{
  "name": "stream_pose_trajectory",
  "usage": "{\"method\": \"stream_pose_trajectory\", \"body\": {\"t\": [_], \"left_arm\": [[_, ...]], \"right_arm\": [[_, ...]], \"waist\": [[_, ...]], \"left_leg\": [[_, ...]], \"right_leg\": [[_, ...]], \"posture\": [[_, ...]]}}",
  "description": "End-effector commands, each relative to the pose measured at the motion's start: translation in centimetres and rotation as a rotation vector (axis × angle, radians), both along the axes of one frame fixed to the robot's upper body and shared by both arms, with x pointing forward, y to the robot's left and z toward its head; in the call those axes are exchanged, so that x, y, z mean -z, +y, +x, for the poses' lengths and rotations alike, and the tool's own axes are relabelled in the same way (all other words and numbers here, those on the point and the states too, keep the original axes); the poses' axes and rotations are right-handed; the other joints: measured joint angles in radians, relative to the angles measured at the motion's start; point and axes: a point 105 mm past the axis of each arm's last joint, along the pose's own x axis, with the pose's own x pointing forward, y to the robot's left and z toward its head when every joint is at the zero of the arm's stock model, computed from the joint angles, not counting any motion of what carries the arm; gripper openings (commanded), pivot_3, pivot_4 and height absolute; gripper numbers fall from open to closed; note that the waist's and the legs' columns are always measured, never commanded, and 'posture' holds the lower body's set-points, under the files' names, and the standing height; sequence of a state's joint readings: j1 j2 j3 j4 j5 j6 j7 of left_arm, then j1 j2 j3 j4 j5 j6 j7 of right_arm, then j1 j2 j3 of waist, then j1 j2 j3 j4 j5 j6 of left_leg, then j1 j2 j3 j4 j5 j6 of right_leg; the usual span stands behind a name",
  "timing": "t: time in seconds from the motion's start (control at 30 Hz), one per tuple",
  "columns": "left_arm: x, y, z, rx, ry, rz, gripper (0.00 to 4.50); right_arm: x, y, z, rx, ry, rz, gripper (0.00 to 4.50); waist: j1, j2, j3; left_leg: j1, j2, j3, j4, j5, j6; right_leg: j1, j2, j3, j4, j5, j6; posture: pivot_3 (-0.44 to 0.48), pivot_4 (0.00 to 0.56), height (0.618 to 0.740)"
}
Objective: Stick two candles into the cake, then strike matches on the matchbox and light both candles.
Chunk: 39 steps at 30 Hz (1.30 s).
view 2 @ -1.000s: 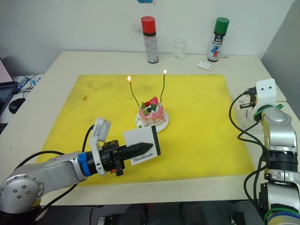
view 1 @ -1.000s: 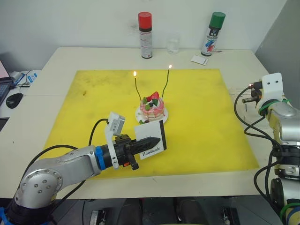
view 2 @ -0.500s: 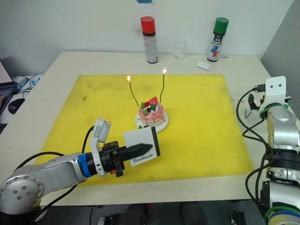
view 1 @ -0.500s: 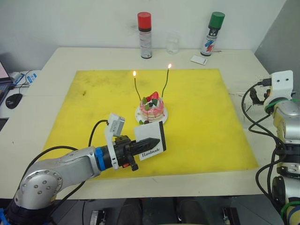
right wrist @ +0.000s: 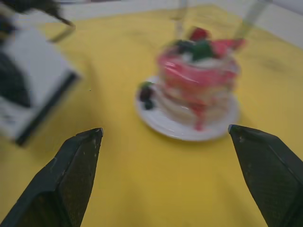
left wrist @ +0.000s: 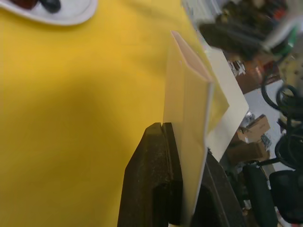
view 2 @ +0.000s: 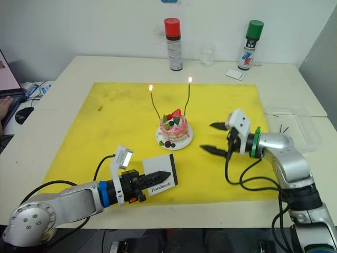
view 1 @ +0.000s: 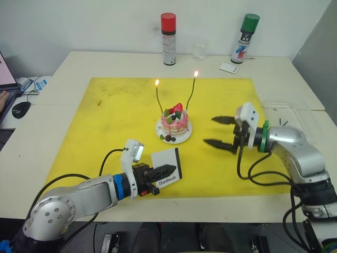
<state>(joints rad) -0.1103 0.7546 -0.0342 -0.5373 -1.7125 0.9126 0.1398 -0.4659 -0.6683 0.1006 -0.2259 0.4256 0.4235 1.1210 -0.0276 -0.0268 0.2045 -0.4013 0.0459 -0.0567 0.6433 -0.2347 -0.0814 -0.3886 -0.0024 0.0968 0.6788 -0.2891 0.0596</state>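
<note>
The pink-and-white cake (view 1: 176, 121) sits on its small white plate (view 1: 184, 135) at the middle of the yellow mat. Two thin green candles (view 1: 159, 101) (view 1: 190, 96) stand in it, each with a small flame at its tip. My left gripper (view 1: 166, 170) is shut on the white "Handmade" matchbox (view 1: 162, 158), held upright over the mat's near edge, in front of the cake. My right gripper (view 1: 209, 130) hovers open just right of the cake, with nothing between its fingers (right wrist: 80, 161). A short dark stick that looks like a match (view 2: 283, 127) lies in the clear tray.
A red-capped can (view 1: 168, 32), a green-capped can (view 1: 245, 32), a small glass (view 1: 199, 51) and a white card (view 1: 229, 68) stand along the table's far edge. The clear tray (view 2: 295, 113) sits right of the mat. A mouse (view 1: 22, 109) lies far left.
My right arm has swung in from the table's right edge to a spot beside the cake, and its gripper now stands open. The left gripper has sunk lower with the matchbox. The view shifted.
</note>
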Motion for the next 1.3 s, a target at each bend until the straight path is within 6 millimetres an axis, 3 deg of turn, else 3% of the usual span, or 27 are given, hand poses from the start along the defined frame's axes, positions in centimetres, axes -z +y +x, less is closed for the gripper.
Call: {"method": "stream_pose_trajectory", "body": {"t": [0.03,0.2,0.63,0.9,1.07,1.27,1.3], "left_arm": [[-0.1,-0.4,0.5,0.020,0.006,0.031,0.00],[-0.5,-0.9,1.4,-0.009,0.061,-0.026,0.00],[0.6,-2.1,3.4,-0.069,0.209,-0.066,0.00],[0.6,-3.7,2.3,0.038,0.269,-0.153,0.00],[2.0,-3.2,1.9,0.104,0.327,-0.078,0.00],[2.2,-2.6,2.6,0.157,0.352,-0.002,0.00],[2.2,-2.5,2.8,0.157,0.356,0.008,0.28]], "right_arm": [[-1.2,0.6,-1.8,-0.135,-0.075,-0.016,4.46],[-2.2,1.3,-2.5,-0.205,-0.123,-0.001,4.46],[-1.4,1.0,-2.4,-0.208,-0.114,-0.062,4.46],[-0.9,0.7,-2.4,-0.200,-0.112,-0.053,4.46],[-0.7,0.7,-2.5,-0.195,-0.116,-0.044,4.46],[-0.5,0.7,-2.6,-0.168,-0.125,-0.033,4.46],[-0.4,0.7,-2.7,-0.165,-0.125,-0.031,4.49]], "waist": [[-0.003,0.000,0.000],[-0.007,0.000,0.000],[-0.003,0.000,0.000],[-0.002,0.000,0.000],[-0.003,0.000,0.000],[-0.004,0.000,0.000],[-0.004,0.000,0.000]], "left_leg": [[0.001,0.000,0.000,0.000,0.000,0.000],[0.001,0.000,0.001,0.001,0.000,0.000],[0.001,0.000,0.000,0.001,0.000,0.000],[0.000,0.000,0.000,0.001,0.000,0.000],[0.001,0.000,0.000,0.001,0.000,0.000],[0.001,-0.001,0.000,0.001,0.000,0.000],[0.001,-0.001,0.000,0.001,0.000,0.000]], "right_leg": [[0.000,0.000,0.000,0.000,-0.001,0.004],[0.000,0.001,0.001,0.001,0.000,0.005],[0.000,0.001,0.001,0.000,0.002,0.000],[0.000,0.001,0.001,0.000,0.002,-0.001],[0.000,0.001,0.001,0.001,0.002,0.000],[0.000,0.001,0.001,0.001,0.002,0.001],[0.000,0.001,0.001,0.001,0.002,0.001]], "posture": [[0.000,0.150,0.740],[0.000,0.150,0.740],[0.000,0.150,0.740],[0.000,0.150,0.740],[0.000,0.150,0.740],[0.000,0.150,0.740],[0.000,0.150,0.740]]}}
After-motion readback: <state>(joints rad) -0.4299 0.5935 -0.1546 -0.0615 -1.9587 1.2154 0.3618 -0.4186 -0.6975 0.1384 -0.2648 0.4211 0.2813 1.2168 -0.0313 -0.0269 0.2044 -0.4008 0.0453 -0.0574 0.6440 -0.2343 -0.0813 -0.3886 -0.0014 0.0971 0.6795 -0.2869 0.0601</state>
